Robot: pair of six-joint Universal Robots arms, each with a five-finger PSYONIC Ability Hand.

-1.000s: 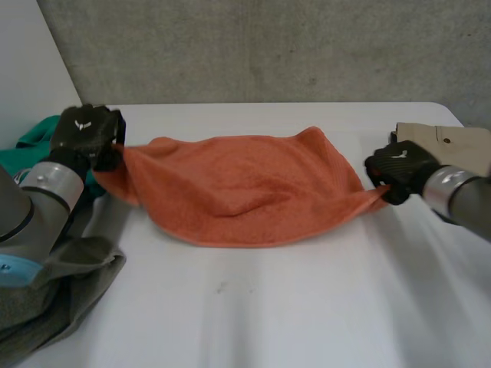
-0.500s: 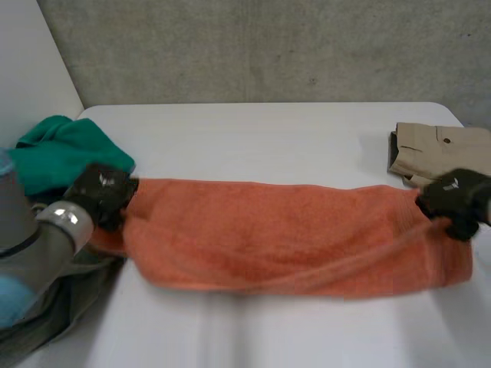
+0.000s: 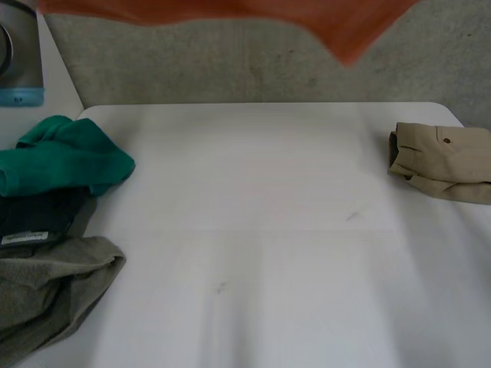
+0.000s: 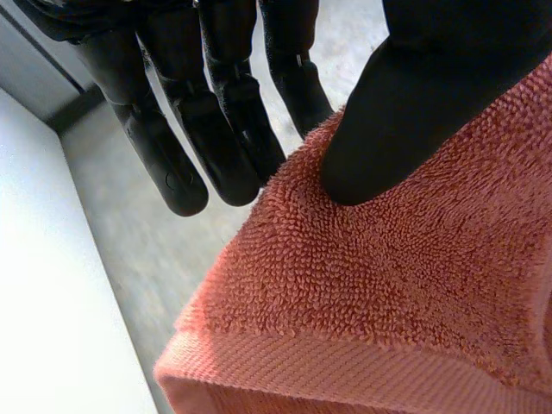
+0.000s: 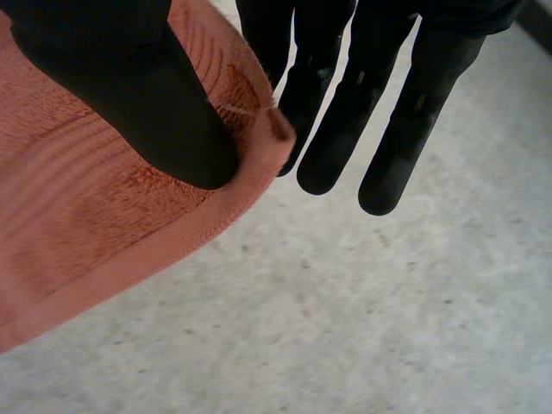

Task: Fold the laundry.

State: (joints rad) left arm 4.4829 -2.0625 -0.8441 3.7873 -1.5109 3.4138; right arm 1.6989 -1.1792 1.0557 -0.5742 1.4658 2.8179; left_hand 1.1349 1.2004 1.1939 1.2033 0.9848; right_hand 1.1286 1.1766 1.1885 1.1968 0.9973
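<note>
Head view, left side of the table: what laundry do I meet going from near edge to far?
grey garment → dark garment → green cloth

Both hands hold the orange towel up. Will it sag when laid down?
Probably floppy: the towel droops to a point in the head view. Its looped pile looks grippy, so the left hand and right hand pinches likely hold.
</note>
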